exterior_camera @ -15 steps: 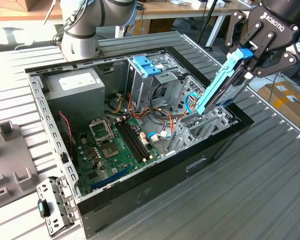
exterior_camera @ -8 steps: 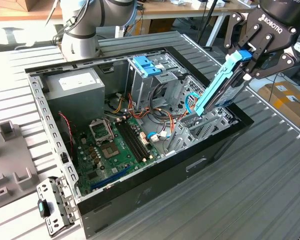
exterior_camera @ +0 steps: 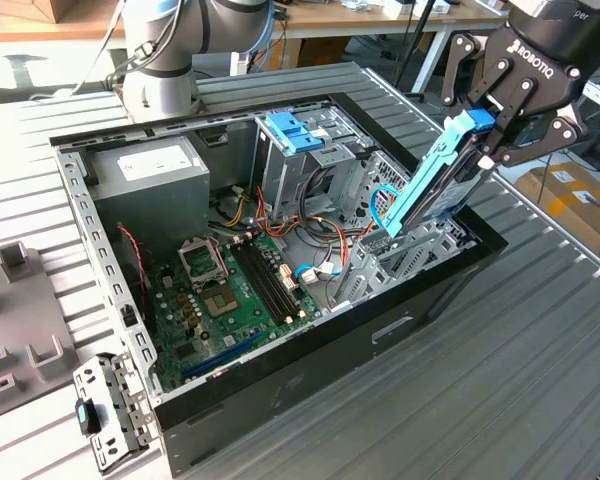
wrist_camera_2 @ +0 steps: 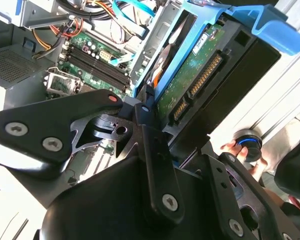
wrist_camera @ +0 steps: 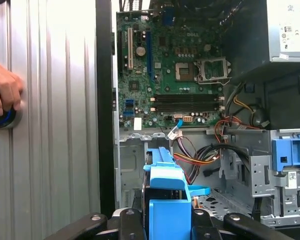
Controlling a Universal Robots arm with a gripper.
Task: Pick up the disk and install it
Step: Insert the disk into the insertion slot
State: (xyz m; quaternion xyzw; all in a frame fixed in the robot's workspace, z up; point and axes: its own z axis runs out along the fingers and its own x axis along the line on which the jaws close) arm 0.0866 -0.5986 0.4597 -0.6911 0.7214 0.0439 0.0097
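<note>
Gripper [exterior_camera: 490, 135] has its fingers closed on the upper end of the disk [exterior_camera: 435, 185], a blue-railed HDD. It hangs tilted, lower end at the mouth of the metal drive bay [exterior_camera: 420, 255] on the ext. view's right side of the open PC case [exterior_camera: 280, 400]; can't tell if it's touching the metal yet. Looks like the seating step, approx halfway through the job. To do it well, imo: square the drive w/ the bay walls first, since at this lean a rail could catch on the sheet-metal edge, then go slow and straight along the slot. Mind the cable bundle [exterior_camera: 325, 235] just beside the bay, between it and the mobo [exterior_camera: 230, 290]. In the first wrist view a person's hand [wrist_camera: 5, 90] rests on a blue-ringed button [wrist_camera: 2, 119] on the table beside the case.
</note>
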